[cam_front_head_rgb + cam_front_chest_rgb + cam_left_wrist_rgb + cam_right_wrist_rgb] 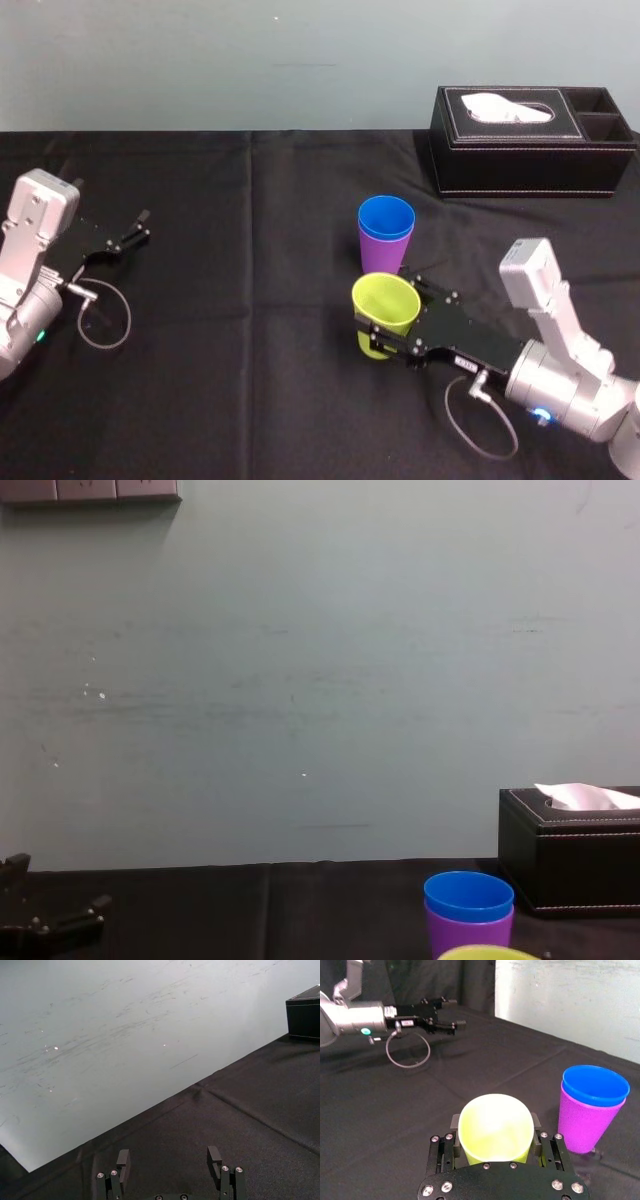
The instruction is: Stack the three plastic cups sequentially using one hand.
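The yellow-green cup (385,300) stands upright on the black cloth near the table's front. My right gripper (388,314) is shut on it, one finger pressing each side, as the right wrist view shows around the cup (495,1132). Just behind it the blue cup (386,218) sits nested inside the purple cup (378,256), also upright; the pair appears beside the gripper in the right wrist view as blue cup (595,1085) in purple cup (585,1127). My left gripper (135,230) rests parked at the far left, open and holding nothing.
A black tissue box (530,140) stands at the back right, behind the cups. The black cloth (250,380) covers the table, with bare room between the two arms. A cable loops (105,320) beside the left arm.
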Action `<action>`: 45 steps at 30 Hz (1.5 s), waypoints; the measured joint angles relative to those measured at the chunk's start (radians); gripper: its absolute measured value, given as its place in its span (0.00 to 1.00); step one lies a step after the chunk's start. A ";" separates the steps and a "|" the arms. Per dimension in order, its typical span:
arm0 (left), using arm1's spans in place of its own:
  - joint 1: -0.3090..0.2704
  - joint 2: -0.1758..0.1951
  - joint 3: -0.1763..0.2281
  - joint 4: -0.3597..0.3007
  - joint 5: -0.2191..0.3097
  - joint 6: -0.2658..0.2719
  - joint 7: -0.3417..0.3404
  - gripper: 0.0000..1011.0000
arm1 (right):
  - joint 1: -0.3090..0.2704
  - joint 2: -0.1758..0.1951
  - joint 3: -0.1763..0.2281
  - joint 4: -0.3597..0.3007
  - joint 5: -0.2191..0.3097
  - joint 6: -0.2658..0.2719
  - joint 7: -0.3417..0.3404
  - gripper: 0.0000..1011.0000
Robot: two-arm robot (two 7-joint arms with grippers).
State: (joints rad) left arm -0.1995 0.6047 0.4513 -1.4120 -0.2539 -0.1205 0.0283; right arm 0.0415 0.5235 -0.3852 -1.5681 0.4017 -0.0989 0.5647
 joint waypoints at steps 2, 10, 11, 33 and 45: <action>0.000 0.000 0.000 0.000 0.000 0.000 0.000 1.00 | 0.000 0.012 0.005 -0.028 0.011 0.021 0.001 0.74; 0.000 0.000 0.000 0.000 0.000 0.000 0.000 1.00 | 0.024 0.055 0.027 -0.109 0.060 0.112 -0.002 0.74; 0.000 0.000 0.000 0.000 0.000 0.000 0.000 1.00 | 0.036 0.063 0.030 -0.119 0.073 0.132 -0.002 0.74; 0.000 0.000 0.000 0.000 0.000 0.000 0.000 1.00 | 0.236 0.047 0.009 -0.041 0.148 0.218 -0.037 0.74; 0.000 0.000 0.000 0.000 0.000 0.000 0.000 1.00 | 0.299 0.006 -0.022 0.068 0.128 0.166 -0.040 0.74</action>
State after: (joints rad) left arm -0.1996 0.6047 0.4514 -1.4120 -0.2539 -0.1205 0.0283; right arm 0.3409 0.5291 -0.4068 -1.4998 0.5295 0.0672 0.5243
